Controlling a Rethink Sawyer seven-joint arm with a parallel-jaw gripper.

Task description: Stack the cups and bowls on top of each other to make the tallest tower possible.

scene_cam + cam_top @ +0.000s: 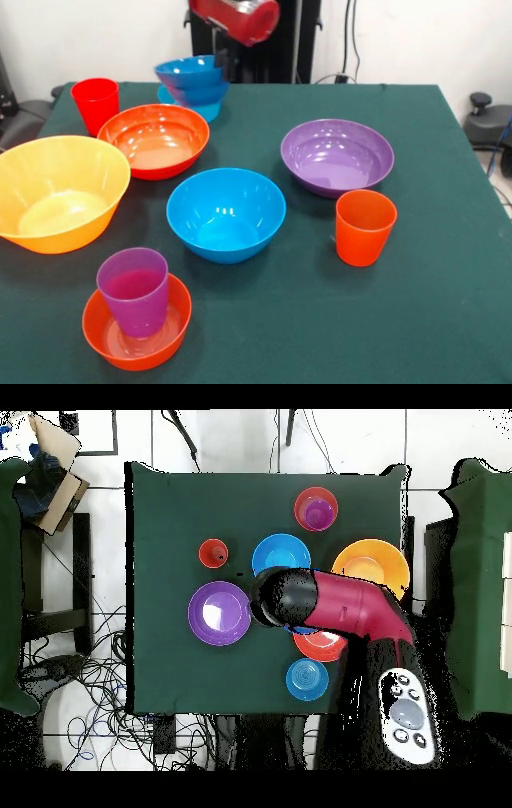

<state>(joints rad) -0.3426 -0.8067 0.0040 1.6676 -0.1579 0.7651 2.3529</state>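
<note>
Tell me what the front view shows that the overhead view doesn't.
Only the front view shows the red cup and the whole orange-red bowl; overhead, the arm hides the cup and most of that bowl. Only the overhead view shows the arm stretched across the table. Both show the purple cup standing in the small orange bowl, plus the orange cup and purple bowl.
</note>
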